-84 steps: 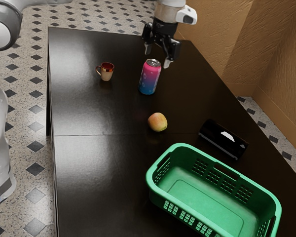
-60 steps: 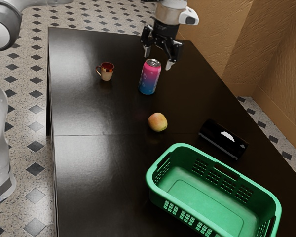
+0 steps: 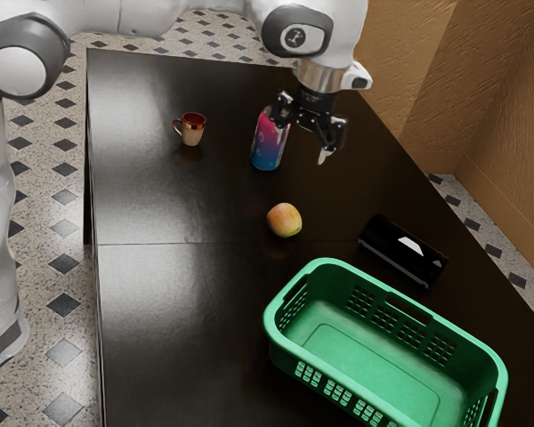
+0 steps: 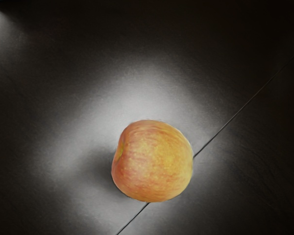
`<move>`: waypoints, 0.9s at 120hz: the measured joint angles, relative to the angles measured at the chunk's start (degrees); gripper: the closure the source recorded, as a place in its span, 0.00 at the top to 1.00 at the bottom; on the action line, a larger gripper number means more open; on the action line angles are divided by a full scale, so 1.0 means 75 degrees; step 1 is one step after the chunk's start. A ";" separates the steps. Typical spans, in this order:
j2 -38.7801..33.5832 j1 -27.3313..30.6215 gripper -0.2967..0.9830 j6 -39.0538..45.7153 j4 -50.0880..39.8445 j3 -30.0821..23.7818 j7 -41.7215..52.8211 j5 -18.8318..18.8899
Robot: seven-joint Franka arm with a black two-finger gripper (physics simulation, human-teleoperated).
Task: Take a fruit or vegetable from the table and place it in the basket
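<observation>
Exterior view: the table (image 3: 178, 285) has a dark, glossy top with a thin seam across it. The floor (image 3: 37, 191) is pale and speckled, set with dark diamonds; the walls (image 3: 427, 71) are tan and rough. A mug (image 3: 193, 131) and an upright can (image 3: 267, 151) stand on the table; a rounded black object (image 3: 400, 249) lies near the green basket (image 3: 307, 358). The apple (image 3: 285, 220) is on the tabletop, outside the basket, between it and the can, just beside the seam. The gripper (image 3: 303, 140) is raised above the table, its two fingers spread wide with nothing between them. It partly covers the can from here. The apple lies below the hand's height, apart from the fingers, toward the basket.

Wrist view: the apple rests on the dark surface, red and yellow, the seam running behind it. Its hollow faces sideways, toward the shadow beside it. The outline is near round; a long axis cannot be told. The hand's camera looks down on it, with the apple clear of the hand.
</observation>
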 joint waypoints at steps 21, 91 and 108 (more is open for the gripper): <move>-0.0204 0.0014 0.77 0.1409 -0.0935 0.0010 -0.0177 -0.0451; -0.0836 0.0026 0.77 0.2362 -0.2174 0.0186 -0.1005 -0.0982; -0.1013 -0.0405 0.77 0.2390 -0.2161 0.0301 -0.2852 -0.1095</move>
